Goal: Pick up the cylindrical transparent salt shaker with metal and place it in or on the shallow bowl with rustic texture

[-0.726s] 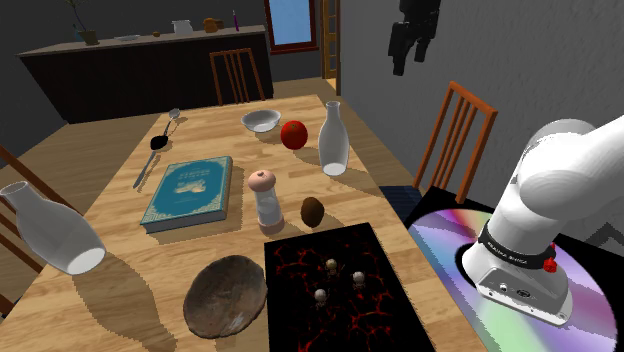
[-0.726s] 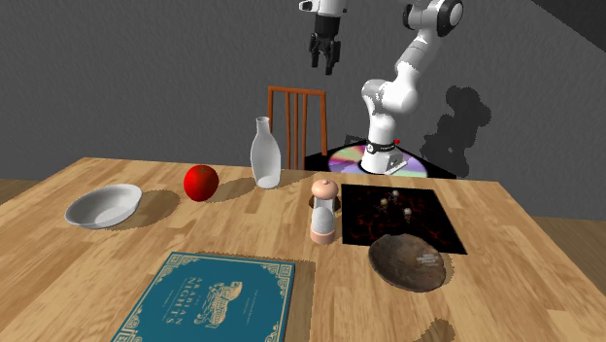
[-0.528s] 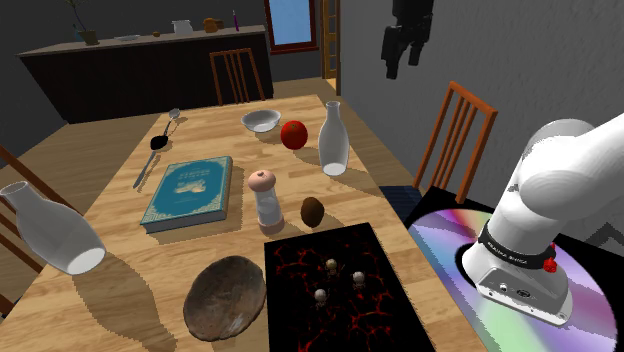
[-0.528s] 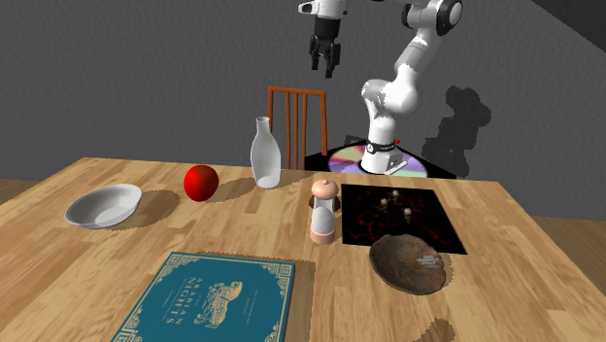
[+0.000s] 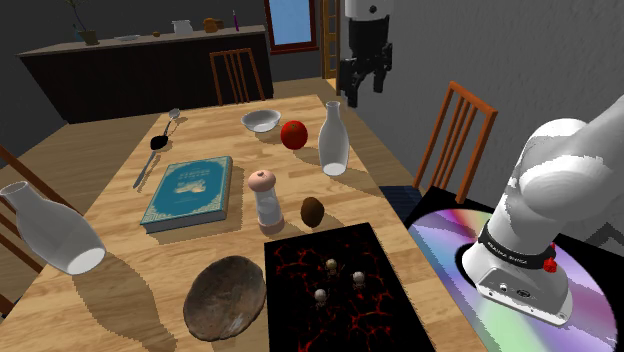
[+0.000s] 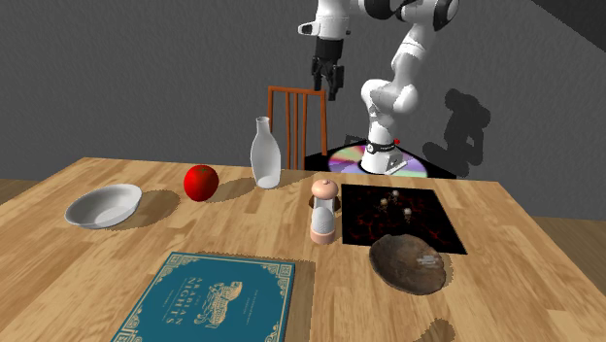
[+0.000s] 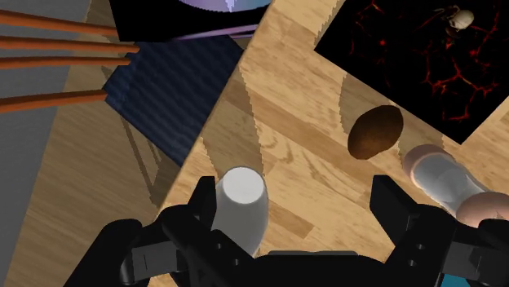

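Tool in the shoulder view hangs high above the far end of the wooden surface, over a tall clear bottle, its two black fingers parted and holding nothing. Well below it and nearer the camera, the salt shaker stands upright mid-surface, between a teal book and a small brown lump. The rough brown bowl lies nearer still, beside a black mat with red veins.

In the second exterior view the tool hovers in front of a chair, above and behind the bottle. The shaker stands upright at the mat's edge, with the bowl to that view's right and closer to the camera.

In the wrist view the fingers stand wide apart. The bottle's base shows just inside one finger, while the shaker lies outside the other finger, close to the brown lump.
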